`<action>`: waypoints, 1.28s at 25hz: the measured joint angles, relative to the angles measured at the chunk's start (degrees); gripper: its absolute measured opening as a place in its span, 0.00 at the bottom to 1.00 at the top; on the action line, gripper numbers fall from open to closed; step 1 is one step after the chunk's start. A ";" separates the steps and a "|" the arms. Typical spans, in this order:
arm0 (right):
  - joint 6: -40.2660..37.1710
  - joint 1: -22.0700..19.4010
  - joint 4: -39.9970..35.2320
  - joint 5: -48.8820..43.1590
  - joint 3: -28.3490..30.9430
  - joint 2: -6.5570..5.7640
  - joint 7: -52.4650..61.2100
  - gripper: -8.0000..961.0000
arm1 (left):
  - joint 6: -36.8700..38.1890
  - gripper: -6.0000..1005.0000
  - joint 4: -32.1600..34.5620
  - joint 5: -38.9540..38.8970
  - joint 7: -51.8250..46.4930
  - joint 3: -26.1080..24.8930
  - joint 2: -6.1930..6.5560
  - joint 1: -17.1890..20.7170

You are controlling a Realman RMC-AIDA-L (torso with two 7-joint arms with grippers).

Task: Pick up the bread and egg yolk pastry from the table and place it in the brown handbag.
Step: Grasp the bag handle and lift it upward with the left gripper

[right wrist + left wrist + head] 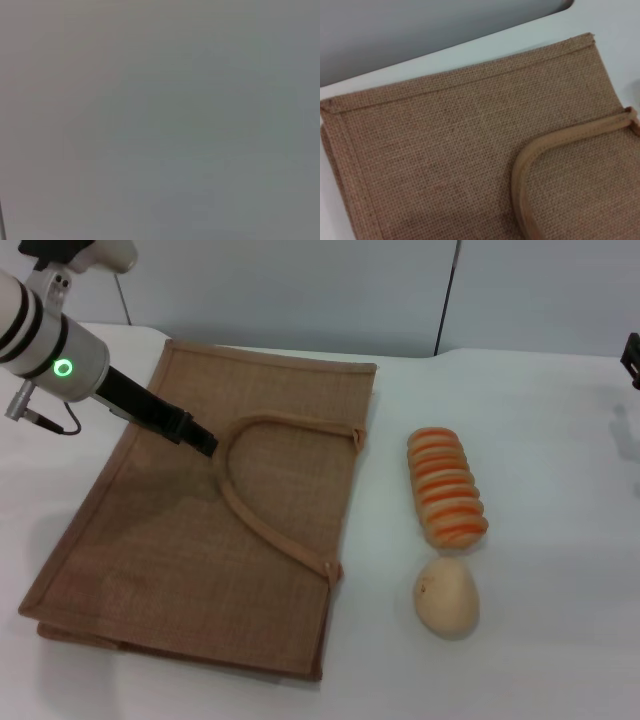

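The brown handbag (210, 530) lies flat on the white table (560, 540), left of centre, with one arched handle (262, 515) resting on top of it. The bread (447, 487), striped orange and tan, lies on the table to the right of the bag. The egg yolk pastry (447, 595), a smooth beige bun, lies just in front of the bread. My left gripper (203, 440) hovers low over the bag with its tip at the left side of the handle's arch. The left wrist view shows the bag's weave (445, 145) and the handle (530, 160). My right gripper (632, 358) sits at the far right edge.
A grey wall stands behind the table's back edge (500, 352). The right wrist view shows only a plain grey surface. Bare table surrounds the bread and pastry on the right side.
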 joint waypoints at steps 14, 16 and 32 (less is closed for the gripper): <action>0.00 0.82 0.30 0.00 0.00 0.16 0.05 0.66 | 6.64 0.57 -2.57 1.58 -0.08 0.25 -0.69 -2.29; 0.00 0.86 0.34 0.00 0.00 0.17 0.06 0.66 | 7.10 0.57 -2.83 1.62 0.15 0.29 -1.20 -2.42; 0.00 0.87 0.42 -0.30 -0.18 0.10 1.54 0.66 | 9.32 0.57 -5.15 2.99 0.31 0.45 -4.84 -2.66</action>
